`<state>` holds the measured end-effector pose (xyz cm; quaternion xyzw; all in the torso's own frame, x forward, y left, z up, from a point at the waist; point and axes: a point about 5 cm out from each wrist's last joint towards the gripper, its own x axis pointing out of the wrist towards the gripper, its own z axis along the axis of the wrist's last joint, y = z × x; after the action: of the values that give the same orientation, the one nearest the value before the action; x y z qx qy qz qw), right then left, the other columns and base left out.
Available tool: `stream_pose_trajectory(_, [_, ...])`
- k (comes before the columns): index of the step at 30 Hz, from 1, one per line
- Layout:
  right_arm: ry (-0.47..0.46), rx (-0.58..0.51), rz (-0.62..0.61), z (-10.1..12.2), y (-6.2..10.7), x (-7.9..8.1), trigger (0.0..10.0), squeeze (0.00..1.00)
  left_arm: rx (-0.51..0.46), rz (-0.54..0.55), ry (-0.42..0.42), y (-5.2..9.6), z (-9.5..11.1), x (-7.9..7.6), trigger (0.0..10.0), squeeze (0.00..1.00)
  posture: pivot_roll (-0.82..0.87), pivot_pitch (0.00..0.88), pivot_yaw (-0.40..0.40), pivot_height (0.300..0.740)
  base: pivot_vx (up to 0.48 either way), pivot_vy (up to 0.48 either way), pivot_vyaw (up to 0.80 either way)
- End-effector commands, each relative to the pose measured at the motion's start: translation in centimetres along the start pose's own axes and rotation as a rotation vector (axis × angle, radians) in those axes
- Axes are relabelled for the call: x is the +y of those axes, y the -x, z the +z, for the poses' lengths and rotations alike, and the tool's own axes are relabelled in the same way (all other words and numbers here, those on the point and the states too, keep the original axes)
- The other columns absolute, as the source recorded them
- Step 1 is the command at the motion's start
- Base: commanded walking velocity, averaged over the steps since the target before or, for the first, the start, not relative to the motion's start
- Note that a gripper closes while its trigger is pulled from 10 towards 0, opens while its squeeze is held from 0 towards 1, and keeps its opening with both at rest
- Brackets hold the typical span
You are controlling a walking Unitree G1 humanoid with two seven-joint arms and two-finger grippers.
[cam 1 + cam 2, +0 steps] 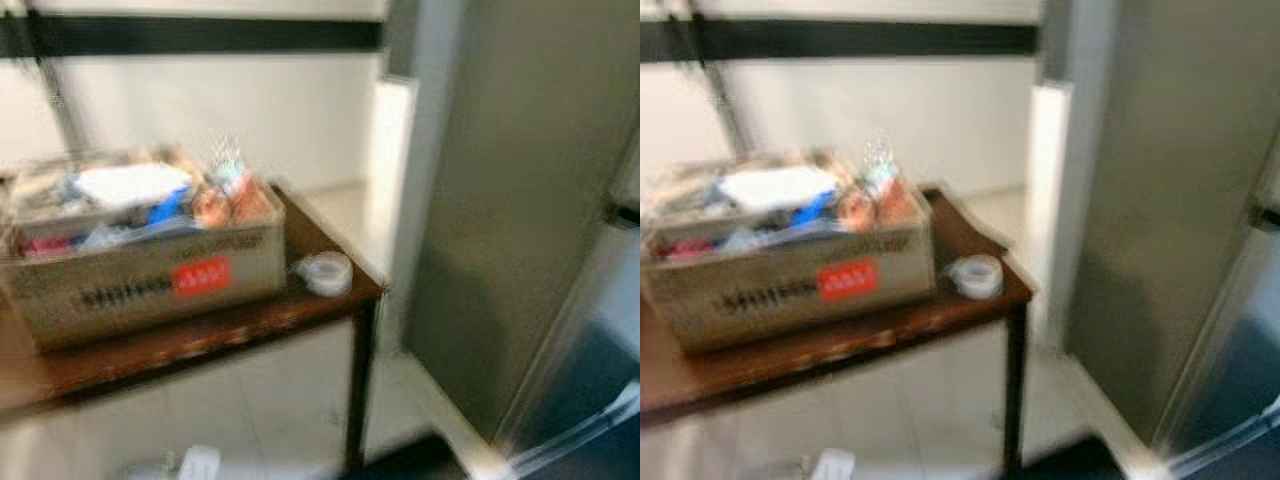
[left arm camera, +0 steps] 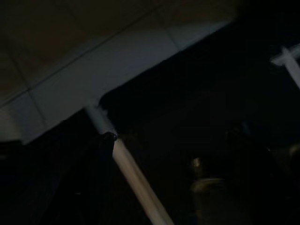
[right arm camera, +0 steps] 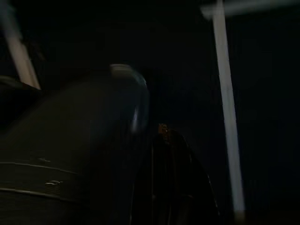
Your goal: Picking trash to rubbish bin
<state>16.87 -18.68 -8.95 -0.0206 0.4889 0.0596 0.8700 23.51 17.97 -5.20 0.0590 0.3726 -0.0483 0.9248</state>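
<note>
The head views are blurred. A cardboard box [image 1: 150, 280] with a red label stands on a brown wooden table [image 1: 200, 345]. It is packed with wrappers, packets and a white sheet [image 1: 130, 185]. Beside the box, near the table's right corner, lies a small round white thing [image 1: 325, 272], either a tape roll or a cup. A white piece [image 1: 195, 465] lies on the floor under the table. Both arms are moving in the shade, and their wrist views are very dark. The left wrist view picks out pale floor tiles [image 2: 70, 70] and a light bar [image 2: 136, 178].
A grey panel or cabinet [image 1: 500, 200] rises to the right of the table, with a white post [image 1: 390, 180] beside it. A white wall with a dark stripe [image 1: 200, 35] runs behind. Pale tiled floor [image 1: 260, 400] lies under and in front of the table.
</note>
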Motion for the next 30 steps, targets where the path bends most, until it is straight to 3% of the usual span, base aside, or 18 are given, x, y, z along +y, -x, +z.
stream_pose_trajectory(1, [0.005,0.011,0.012,-0.30,-0.03,0.37,10.0,0.00,0.015,0.000,-0.003,0.10,-0.49,-0.04,10.0,0.00,-0.09,0.094,-0.008,0.740,0.352,0.000,0.80])
stream_pose_trajectory(13, [0.020,0.004,0.003,-0.37,0.02,0.32,10.0,0.00,0.020,-0.001,-0.006,0.11,-0.64,-0.20,10.0,0.00,-0.10,0.098,-0.011,0.740,0.347,0.000,0.79])
stream_pose_trajectory(16, [-0.047,0.014,-0.032,-0.54,0.07,-0.12,10.0,0.00,0.025,0.011,-0.022,0.09,-0.64,-0.17,10.0,0.00,-0.10,0.101,-0.011,0.740,0.270,0.000,0.00])
stream_pose_trajectory(30, [-0.039,0.020,-0.028,-0.69,0.17,-0.45,10.0,0.00,0.014,0.003,-0.047,0.12,-0.63,-0.32,10.0,0.00,-0.09,0.105,-0.009,0.740,0.000,0.000,0.00])
